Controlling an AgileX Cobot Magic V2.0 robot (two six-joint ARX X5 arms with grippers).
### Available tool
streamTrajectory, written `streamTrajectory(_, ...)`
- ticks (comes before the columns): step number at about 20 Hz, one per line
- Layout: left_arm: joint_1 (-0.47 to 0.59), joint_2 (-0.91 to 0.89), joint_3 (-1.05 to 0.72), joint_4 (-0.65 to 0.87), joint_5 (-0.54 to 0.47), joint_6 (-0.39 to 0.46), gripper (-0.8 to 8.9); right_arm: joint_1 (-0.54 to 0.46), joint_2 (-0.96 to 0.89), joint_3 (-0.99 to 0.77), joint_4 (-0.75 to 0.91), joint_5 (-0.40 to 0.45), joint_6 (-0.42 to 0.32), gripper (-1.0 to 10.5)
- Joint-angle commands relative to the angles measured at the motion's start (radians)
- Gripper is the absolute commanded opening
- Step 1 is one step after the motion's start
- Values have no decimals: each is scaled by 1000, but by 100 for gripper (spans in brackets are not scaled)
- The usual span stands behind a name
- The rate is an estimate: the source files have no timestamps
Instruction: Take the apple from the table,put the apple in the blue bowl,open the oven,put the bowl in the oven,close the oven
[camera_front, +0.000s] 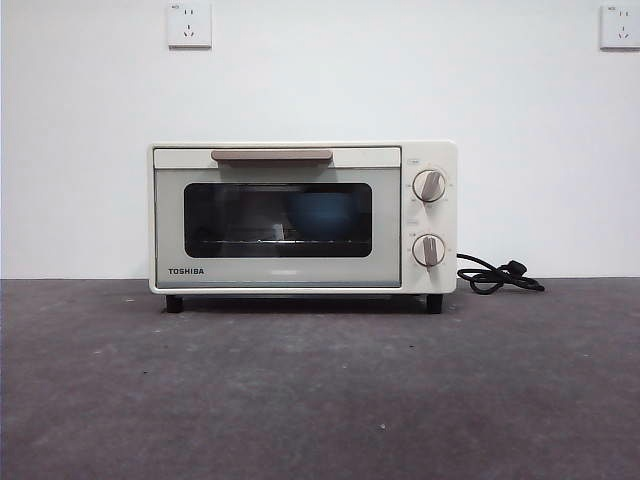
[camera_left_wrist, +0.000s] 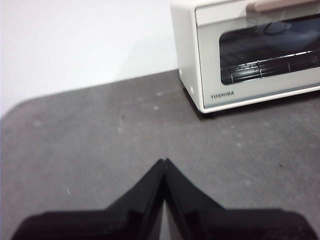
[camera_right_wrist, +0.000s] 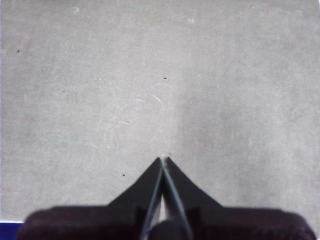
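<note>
one oven, one blue bowl, two grippers

glossy cream oven with dark glass door; matt, felt-like table.

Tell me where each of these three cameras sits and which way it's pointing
Front view: low at table height, looking level across the table at the closed oven, blue bowl dimly visible behind its glass; no arm shows.
Left wrist view: on the left arm, looking down over the shut left gripper toward the oven's left front corner.
Right wrist view: on the right arm, facing bare table past the shut right gripper.
Front and left wrist views share the oven.
</note>
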Motion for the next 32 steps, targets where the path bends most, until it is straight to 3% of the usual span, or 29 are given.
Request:
streamTrajectory(1, 3, -30, -13, -66, -27, -98, -4, 1, -2, -4, 3, 1, 9, 1)
streamTrajectory(5, 6, -35, -13, -78, -73, -97, -4, 1, -2, -4, 2, 1, 9, 1)
streamTrajectory(27, -6, -27, -12, -71, -46, -105, -4, -23, -29, -4, 10, 2, 5, 1)
streamTrajectory(29, -6, -27, -12, -71, -46, -105, -4, -62, -76, -16, 132, 28, 31, 1)
streamTrajectory(32, -6, -27, -12, -71, -46, -105, -4, -141, -180, -143, 558, 22, -6, 1)
